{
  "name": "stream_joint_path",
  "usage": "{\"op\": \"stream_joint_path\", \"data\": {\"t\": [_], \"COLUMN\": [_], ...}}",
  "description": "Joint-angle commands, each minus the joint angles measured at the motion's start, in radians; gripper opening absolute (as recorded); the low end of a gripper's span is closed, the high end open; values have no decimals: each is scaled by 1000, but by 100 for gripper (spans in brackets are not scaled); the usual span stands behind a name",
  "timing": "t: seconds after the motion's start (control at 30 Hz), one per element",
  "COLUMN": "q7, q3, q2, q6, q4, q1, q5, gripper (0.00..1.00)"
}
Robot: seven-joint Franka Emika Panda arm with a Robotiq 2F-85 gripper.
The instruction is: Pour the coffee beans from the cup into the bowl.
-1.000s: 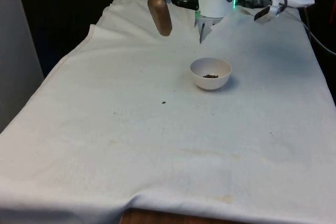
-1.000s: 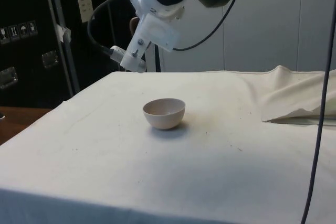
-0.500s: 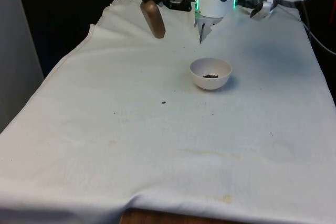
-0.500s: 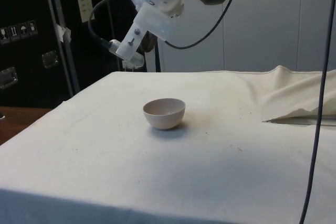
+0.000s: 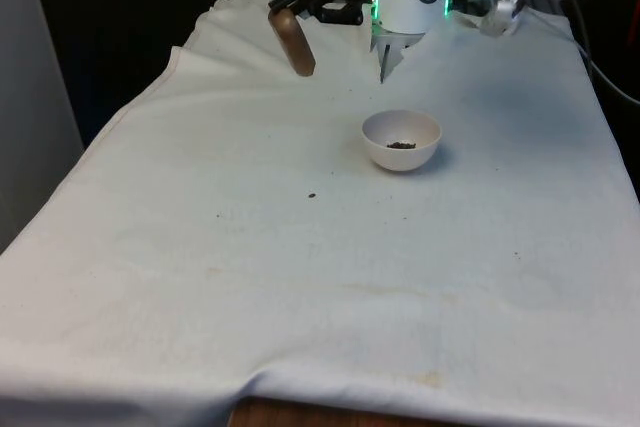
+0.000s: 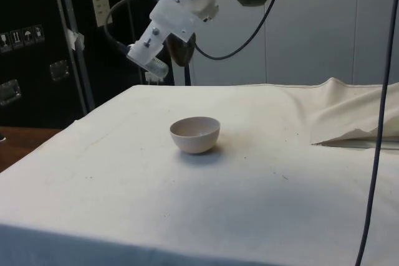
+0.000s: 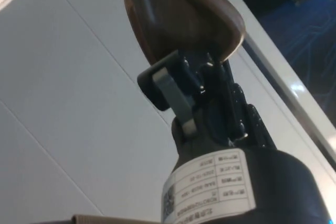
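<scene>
Claw [image 5: 300, 5] clamped on the tilted brown cup [image 5: 295, 42], above the table.

Bright even light, soft shadows (dark backdrop)

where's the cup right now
The brown cup hangs tilted in the gripper, in the air over the table's far end, to the front view's left of the white bowl and beyond it.

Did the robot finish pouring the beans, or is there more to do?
Mostly done: dark coffee beans lie in the white bowl. One stray bean sits on the white cloth. The hand holds the brown cup tilted, off to the front view's left of the bowl. Setting it down may remain.
</scene>
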Motion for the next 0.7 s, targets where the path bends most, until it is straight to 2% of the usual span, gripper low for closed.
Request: {"op": "stream_joint_path", "data": {"t": [0.0,0.17,0.2,0.27,0.43,0.47,0.5,0.67], "q7": [-23,-50,-34,-59,-80,-64,-82,-103], "q3": [-5,-23,-22,-30,-54,-53,-59,-84], "q2": [0,2,0,4,13,8,17,32], "q6": [29,63,44,77,119,101,128,172], "q4": [1,3,1,6,14,10,16,29], "q1": [-8,-7,-1,-8,-9,-2,-10,-10], "q5": [19,51,37,61,83,69,85,109], "gripper": [0,0,0,0,0,0,0,0]}}
